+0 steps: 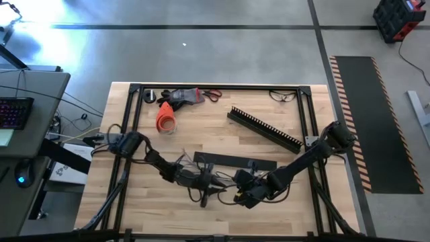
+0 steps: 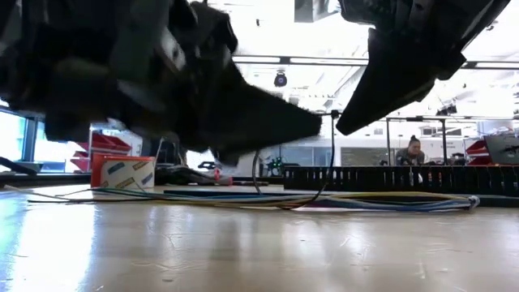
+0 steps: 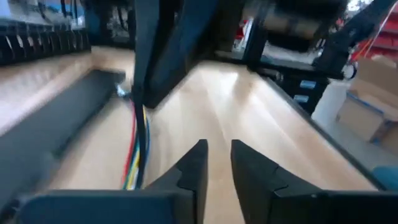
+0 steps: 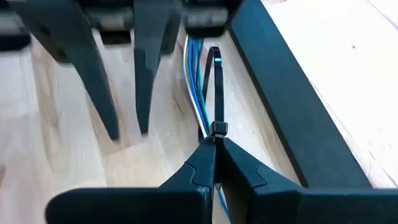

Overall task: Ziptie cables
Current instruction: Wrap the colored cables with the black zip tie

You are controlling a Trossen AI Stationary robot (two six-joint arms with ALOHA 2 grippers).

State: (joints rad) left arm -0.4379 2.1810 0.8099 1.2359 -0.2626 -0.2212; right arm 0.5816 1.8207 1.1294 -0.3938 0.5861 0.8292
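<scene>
While my right gripper point(image 4: 216, 149) pinches shut on the tail of a black zip tie point(image 4: 217, 93) looped around the cables point(image 4: 196, 81), my left gripper point(image 3: 217, 163) hangs just above the bench point(image 1: 282, 215) with its fingers slightly parted and nothing between them. Those cables, a thin bunch of blue, white, red and yellow strands, lie flat on the wood toward the bench's near edge, just beside the flat black bar point(image 1: 235, 161). Farther back, the long comb-toothed channel point(image 1: 265, 128) lies toward the far right corner, and an orange tool point(image 1: 166, 117) rests near the far edge.
</scene>
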